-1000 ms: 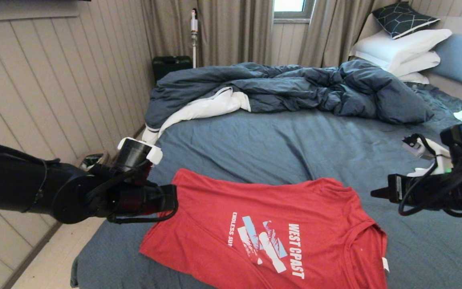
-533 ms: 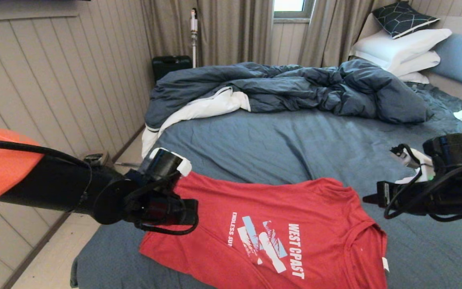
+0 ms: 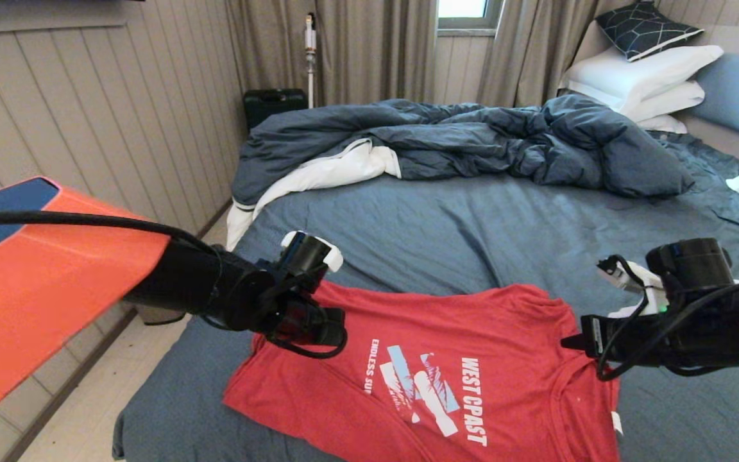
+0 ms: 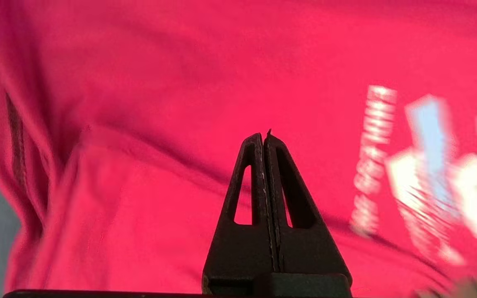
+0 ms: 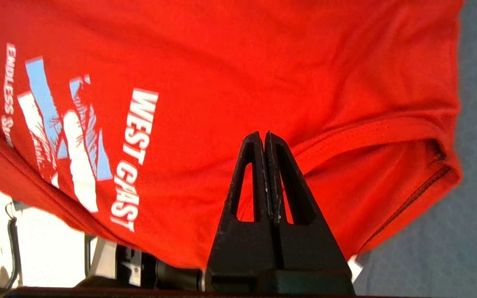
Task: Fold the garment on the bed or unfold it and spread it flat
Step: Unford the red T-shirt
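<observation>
Red knit T-shirt (image 3: 446,378) lies partly flattened, soft creases, on the slate-blue sheet of the bed (image 3: 446,237) at its near edge. Chest print reads "WEST CPAST" and "ENDLESS SU...". Left tool (image 3: 337,327), tips pressed together, empty, over the shirt's hem end. Right tool (image 3: 568,341), likewise pressed together, empty, above the sleeve and collar end.
</observation>
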`<state>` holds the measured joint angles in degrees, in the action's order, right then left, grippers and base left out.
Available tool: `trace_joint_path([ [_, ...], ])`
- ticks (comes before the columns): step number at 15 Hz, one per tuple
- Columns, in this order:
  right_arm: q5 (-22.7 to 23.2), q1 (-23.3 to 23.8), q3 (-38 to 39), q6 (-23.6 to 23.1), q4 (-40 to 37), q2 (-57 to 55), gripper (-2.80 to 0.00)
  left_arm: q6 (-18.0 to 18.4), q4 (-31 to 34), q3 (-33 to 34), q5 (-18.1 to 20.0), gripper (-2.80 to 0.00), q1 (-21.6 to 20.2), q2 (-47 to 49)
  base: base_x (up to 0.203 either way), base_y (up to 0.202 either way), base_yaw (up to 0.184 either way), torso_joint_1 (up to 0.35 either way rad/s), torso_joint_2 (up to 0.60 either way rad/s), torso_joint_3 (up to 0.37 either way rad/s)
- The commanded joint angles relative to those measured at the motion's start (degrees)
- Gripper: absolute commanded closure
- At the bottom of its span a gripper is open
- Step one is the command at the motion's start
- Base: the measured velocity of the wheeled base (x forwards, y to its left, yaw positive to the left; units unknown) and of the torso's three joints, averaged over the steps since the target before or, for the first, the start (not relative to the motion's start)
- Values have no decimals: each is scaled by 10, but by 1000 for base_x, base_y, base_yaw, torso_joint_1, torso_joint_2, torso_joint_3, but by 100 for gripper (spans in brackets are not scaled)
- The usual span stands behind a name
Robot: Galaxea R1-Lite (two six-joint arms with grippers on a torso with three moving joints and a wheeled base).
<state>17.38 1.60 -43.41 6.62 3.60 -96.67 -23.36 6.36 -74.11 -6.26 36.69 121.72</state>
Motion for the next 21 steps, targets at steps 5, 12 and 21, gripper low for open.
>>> trace_joint_path([
  [5, 1, -8, 14, 1, 12, 5, 0, 18, 0, 11, -54, 0, -14, 36, 0, 0, 0, 0, 0, 0],
  [12, 1, -8, 15, 1, 12, 2, 0, 19, -10, 106, -65, 0, -10, -30, 0, 0, 0, 0, 0, 0],
  [21, 0, -5, 13, 1, 13, -5, 0, 18, -85, 280, -65, 0, 38, -95, 0, 0, 0, 0, 0, 0],
])
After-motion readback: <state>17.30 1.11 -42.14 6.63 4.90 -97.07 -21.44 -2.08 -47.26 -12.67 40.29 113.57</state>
